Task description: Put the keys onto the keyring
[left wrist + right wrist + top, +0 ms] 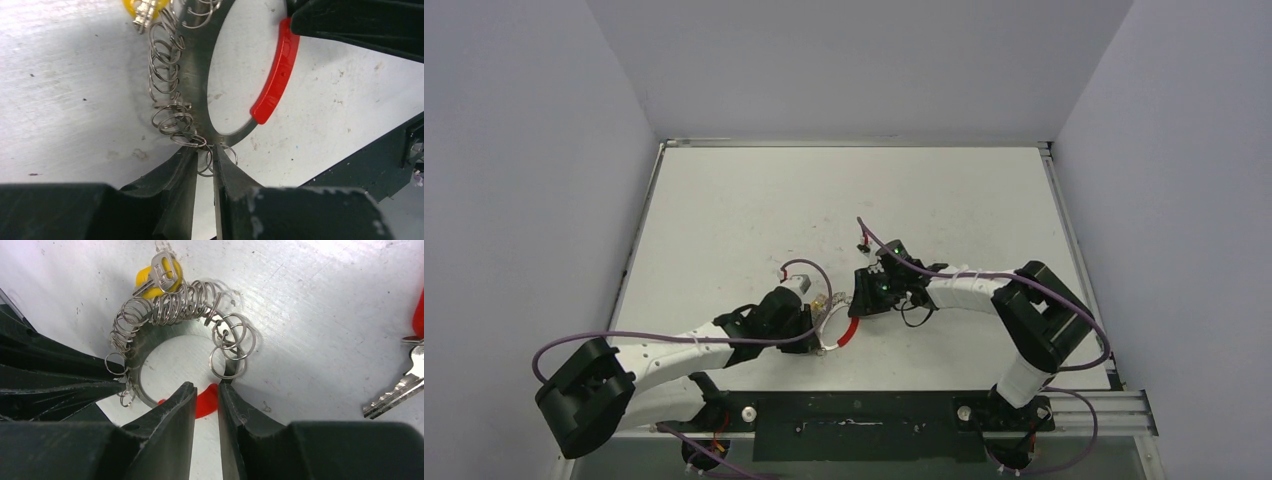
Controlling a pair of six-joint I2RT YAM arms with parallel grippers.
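Silvery metal keyring (150, 337) is held from one side: left gripper (205, 165) pinches its small wire rings (165, 75), right gripper (206, 397) opens by its red sleeve (277, 75).

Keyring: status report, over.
Left end effector shut on keyring, small wire rings. Right end effector opening by red sleeve. Yellow key among small rings; red key loose on table. Nothing blocking.

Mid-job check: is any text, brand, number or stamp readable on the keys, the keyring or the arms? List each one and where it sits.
None can be read in any view.
On the yellow-headed key: a raised shape on its metal bow, too blurred to read.
On the red sleeve of the keyring: no legible lettering.
On the red-headed key: no stamp can be made out on the blade.
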